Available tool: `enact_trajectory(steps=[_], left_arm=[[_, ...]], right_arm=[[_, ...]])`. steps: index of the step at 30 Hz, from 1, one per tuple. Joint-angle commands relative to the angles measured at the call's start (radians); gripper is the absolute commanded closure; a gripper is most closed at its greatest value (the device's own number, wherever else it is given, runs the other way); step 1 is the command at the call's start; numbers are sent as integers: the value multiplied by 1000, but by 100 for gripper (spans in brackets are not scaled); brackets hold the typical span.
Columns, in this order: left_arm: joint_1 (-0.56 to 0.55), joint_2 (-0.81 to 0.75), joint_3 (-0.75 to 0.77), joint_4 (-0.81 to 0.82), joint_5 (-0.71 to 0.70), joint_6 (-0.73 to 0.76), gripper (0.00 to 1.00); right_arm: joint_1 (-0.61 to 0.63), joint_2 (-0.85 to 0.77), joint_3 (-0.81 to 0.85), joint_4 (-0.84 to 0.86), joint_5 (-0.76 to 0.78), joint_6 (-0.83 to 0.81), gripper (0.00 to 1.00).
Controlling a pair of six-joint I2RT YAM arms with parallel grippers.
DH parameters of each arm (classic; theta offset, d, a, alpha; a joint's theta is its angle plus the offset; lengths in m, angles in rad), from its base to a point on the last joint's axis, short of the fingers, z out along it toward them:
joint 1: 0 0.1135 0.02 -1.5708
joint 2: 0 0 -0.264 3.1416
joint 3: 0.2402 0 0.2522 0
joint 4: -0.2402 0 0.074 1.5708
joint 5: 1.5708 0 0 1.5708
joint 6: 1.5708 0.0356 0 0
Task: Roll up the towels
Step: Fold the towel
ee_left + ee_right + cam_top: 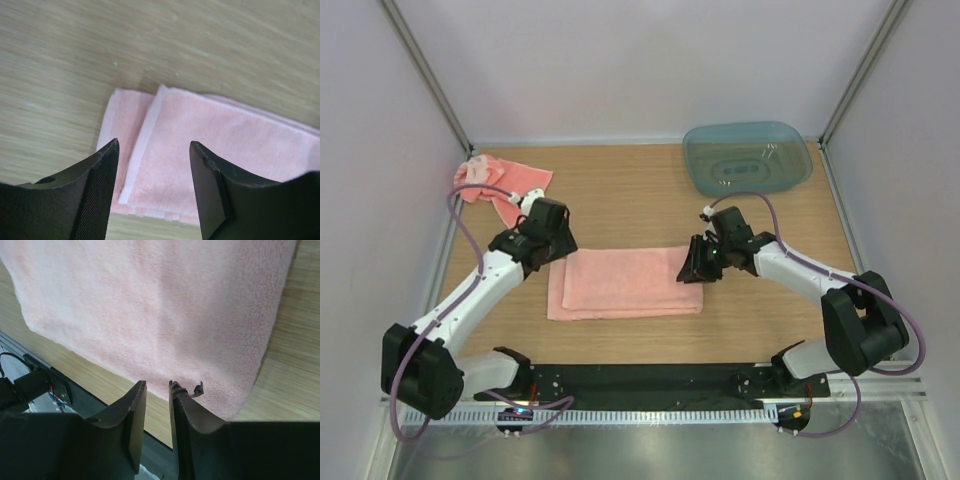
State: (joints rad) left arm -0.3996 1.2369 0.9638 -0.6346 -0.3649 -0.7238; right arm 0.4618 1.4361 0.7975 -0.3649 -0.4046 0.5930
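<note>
One towel (625, 283) lies folded flat in a long pink rectangle on the wooden table, between the two arms. My left gripper (558, 250) hovers over its left end, open, with nothing between the fingers. In the left wrist view the towel (240, 145) shows layered folded edges below the left gripper (154, 145). My right gripper (692, 268) is over the towel's right end. In the right wrist view the right gripper (157, 383) stands open by a narrow gap, empty, above the towel (165, 305). A second towel (500, 180) lies crumpled at the back left.
A translucent blue-green tub (747, 158) sits at the back right corner. White walls and metal frame posts (430, 75) close in the table on three sides. The black base rail (640, 380) runs along the near edge.
</note>
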Motion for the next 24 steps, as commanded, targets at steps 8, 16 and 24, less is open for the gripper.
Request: enact_trajectory(steps=[8,16,24], left_arm=[[-150,-31,-285,90,165,-173,45],[-151,27,-381,151,204,-218,48],[-151,62,-404,161,188,-218,51]], right_arm=[[3,33,-69,96,-89,28,79],[3,30,-188,75,44,31,89],[0,-6,-230,32,133,51,92]])
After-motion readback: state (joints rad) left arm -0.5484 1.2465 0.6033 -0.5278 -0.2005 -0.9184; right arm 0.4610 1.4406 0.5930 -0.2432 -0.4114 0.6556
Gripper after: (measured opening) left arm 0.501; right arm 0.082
